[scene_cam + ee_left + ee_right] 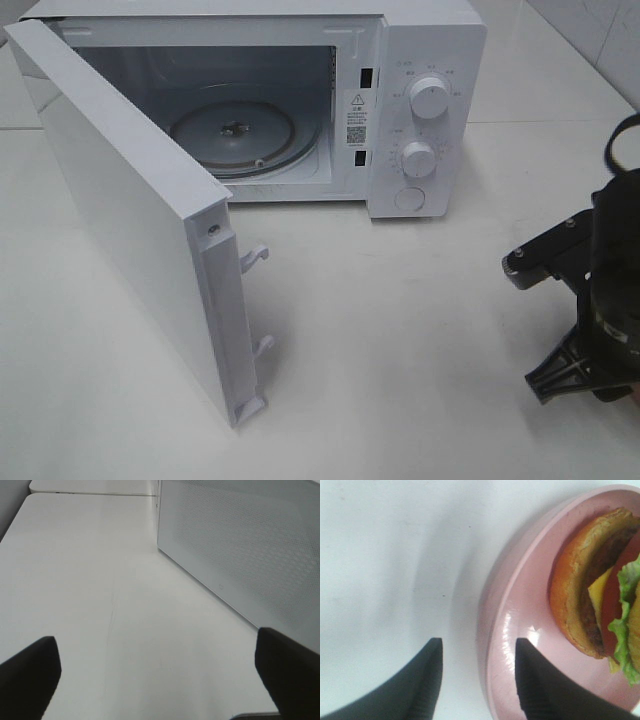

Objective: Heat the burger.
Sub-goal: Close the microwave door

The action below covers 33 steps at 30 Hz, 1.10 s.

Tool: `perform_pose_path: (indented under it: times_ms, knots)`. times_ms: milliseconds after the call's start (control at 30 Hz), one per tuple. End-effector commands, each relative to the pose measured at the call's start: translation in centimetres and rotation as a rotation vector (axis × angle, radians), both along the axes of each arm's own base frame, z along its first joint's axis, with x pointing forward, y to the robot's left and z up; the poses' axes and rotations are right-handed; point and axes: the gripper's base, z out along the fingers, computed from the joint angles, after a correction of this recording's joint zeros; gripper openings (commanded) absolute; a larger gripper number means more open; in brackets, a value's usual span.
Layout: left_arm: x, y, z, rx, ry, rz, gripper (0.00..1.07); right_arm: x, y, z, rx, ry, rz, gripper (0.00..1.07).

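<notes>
Your right gripper sits closest to its wrist camera, its two dark fingers parted with a gap between them; one finger rests over the white table, the other over the pink plate, so the jaws straddle the plate's rim without clamping it, though you cannot tell from this view whether either finger touches it. On that plate lies the burger, tipped on its side, showing you a browned bun, dark patty, yellow cheese, a red slice and green lettuce; it is out of the oven, on the plate by your right gripper, and does not appear in the high view. From the high camera you see only the black body of the right arm at the right edge of the table; the white microwave stands at the back with its door swung wide toward the left, the glass turntable bare inside. Your left gripper hangs over bare table beside the microwave's perforated wall, fingers spread wide, holding nothing.
</notes>
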Motion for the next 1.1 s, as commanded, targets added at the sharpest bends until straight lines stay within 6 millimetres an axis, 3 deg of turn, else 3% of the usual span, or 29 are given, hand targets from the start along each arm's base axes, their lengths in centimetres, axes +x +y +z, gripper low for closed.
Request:
perform_pose_path:
  times_ms: [33,67,267,400,533,600,667,767,833,1100]
  knots:
    - [0.0,0.0,0.1,-0.002,-0.017,0.004,0.98,-0.6,0.6,2.5,0.109,-0.011,0.056,0.48]
    - [0.0,0.0,0.1,-0.002,-0.017,0.004,0.98,-0.8,0.9,3.7,0.167,-0.018,0.088,0.49]
    - [0.0,0.0,0.1,-0.002,-0.017,0.004,0.98,-1.7,1.3,5.9,0.28,-0.034,0.178,0.56]
    - [0.0,0.0,0.1,-0.002,-0.017,0.004,0.98,-3.8,1.5,8.7,0.454,-0.056,0.269,0.75]
    - [0.0,0.0,0.1,-0.002,-0.017,0.004,0.98,-4.9,1.2,10.0,0.516,-0.088,0.287,0.8]
    - [0.0,0.0,0.1,-0.002,-0.017,0.004,0.98,-5.3,1.0,10.4,0.525,-0.096,0.294,0.8]
    - [0.0,0.0,0.1,-0.002,-0.017,0.004,0.98,-6.8,0.1,11.8,0.557,-0.14,0.295,0.78]
    - [0.0,0.0,0.1,-0.002,-0.017,0.004,0.98,-7.2,-0.2,12.1,0.564,-0.149,0.296,0.78]
    - [0.0,0.0,0.1,-0.002,-0.017,0.004,0.98,-8.9,-1.3,13.4,0.59,-0.207,0.303,0.77]
    - [0.0,0.0,0.1,-0.002,-0.017,0.004,0.98,-11.8,-3.4,14.7,0.616,-0.28,0.303,0.76]
